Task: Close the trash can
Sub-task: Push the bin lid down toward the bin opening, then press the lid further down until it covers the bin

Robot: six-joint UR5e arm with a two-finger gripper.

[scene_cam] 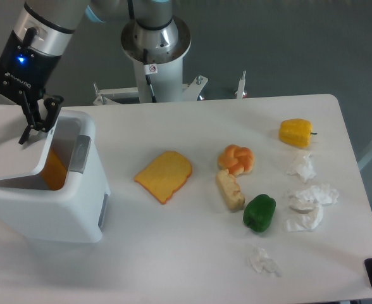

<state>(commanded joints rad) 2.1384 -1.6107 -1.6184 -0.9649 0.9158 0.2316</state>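
Observation:
The trash can (59, 209) is a large boxy white bin at the table's left edge, with a grey latch (80, 154) on its rim. Its flat white lid (9, 145) is tilted and partly down, leaving a gap on the right side. An orange object (54, 171) shows inside through that gap. My gripper (38, 123) hangs at the lid's far right edge, just above the gap, pointing down. Its two dark fingers stand slightly apart with nothing between them. I cannot tell whether they touch the lid.
On the white table (192, 253) lie a slice of orange-crusted bread (164, 175), a braided bun (237, 158), a pale pastry piece (229, 190), a green pepper (260, 213), a yellow pepper (296, 132) and several crumpled white tissues (309, 206). The robot's base (155, 50) stands behind.

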